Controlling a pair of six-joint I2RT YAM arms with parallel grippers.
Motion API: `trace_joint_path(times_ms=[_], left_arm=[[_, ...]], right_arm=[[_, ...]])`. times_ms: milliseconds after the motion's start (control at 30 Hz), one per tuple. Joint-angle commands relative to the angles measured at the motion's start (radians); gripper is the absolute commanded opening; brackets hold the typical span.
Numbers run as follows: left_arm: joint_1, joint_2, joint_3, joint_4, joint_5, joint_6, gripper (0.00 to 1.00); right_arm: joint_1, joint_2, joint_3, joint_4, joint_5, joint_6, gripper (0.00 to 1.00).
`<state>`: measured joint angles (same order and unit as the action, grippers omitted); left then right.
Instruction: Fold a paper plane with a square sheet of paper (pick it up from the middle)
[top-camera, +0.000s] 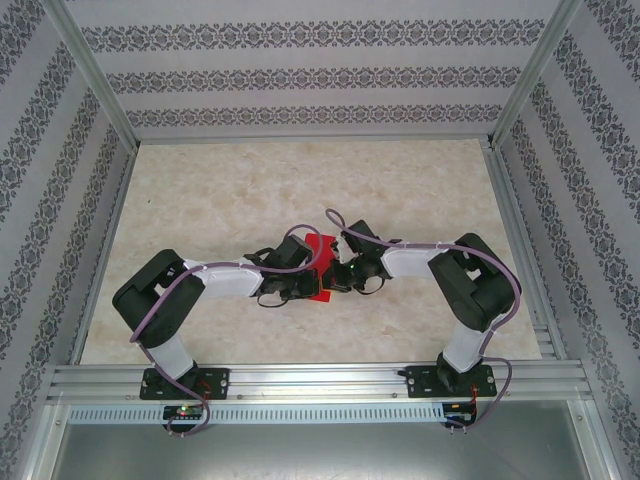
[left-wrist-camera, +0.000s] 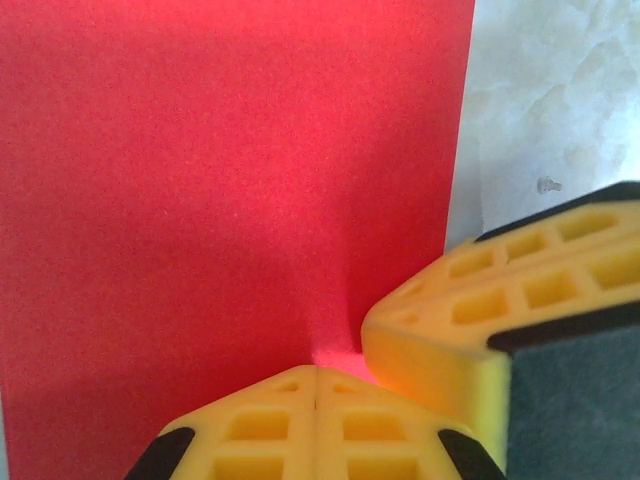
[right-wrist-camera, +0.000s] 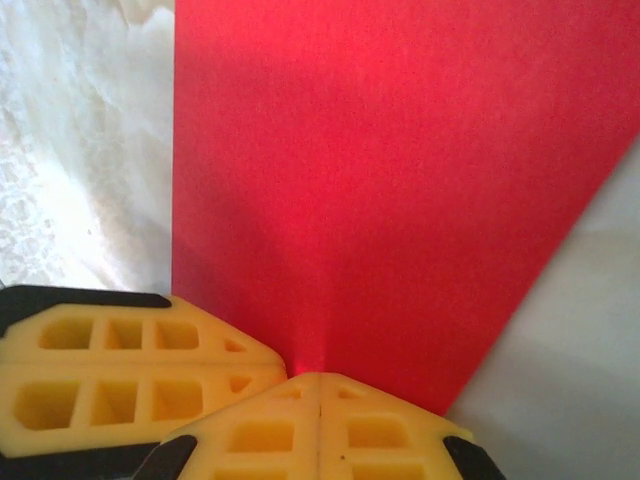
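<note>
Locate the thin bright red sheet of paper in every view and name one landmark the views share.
Top external: the thin bright red sheet of paper sits mid-table, near the picture's centre.
Left wrist: paper left and centre, straight edge toward the right.
Right wrist: paper centre and upper right, straight edge toward the left.
Shared landmark: the pale marbled tabletop beside the paper.

Bright red paper (left-wrist-camera: 220, 200), cream marbled table (top-camera: 300, 180).

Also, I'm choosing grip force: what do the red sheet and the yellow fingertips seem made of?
The red sheet looks like thin matte paper, fine-grained, no glare. The yellow fingertips look like moulded plastic or rubber, matte, with gridded pockets; which one is unclear.
</note>
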<state>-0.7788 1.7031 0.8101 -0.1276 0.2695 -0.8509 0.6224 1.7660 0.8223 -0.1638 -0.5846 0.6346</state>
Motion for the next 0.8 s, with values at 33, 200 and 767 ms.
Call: trace_joint_path(times_ms=[33,200,767], left_arm=[[0.012,0.031,-0.012,-0.053,-0.036,-0.029,0.0],[0.01,0.04,-0.022,-0.057,-0.042,-0.049,0.0],[0.012,0.042,-0.014,-0.057,-0.028,-0.059,0.0]], right_arm=[[0.017,-0.003,-0.033,-0.029,0.006,-0.027,0.0],[0.016,-0.051,-0.07,-0.117,0.042,-0.089,0.0],[0.06,-0.03,-0.044,-0.095,0.041,-0.069,0.0]])
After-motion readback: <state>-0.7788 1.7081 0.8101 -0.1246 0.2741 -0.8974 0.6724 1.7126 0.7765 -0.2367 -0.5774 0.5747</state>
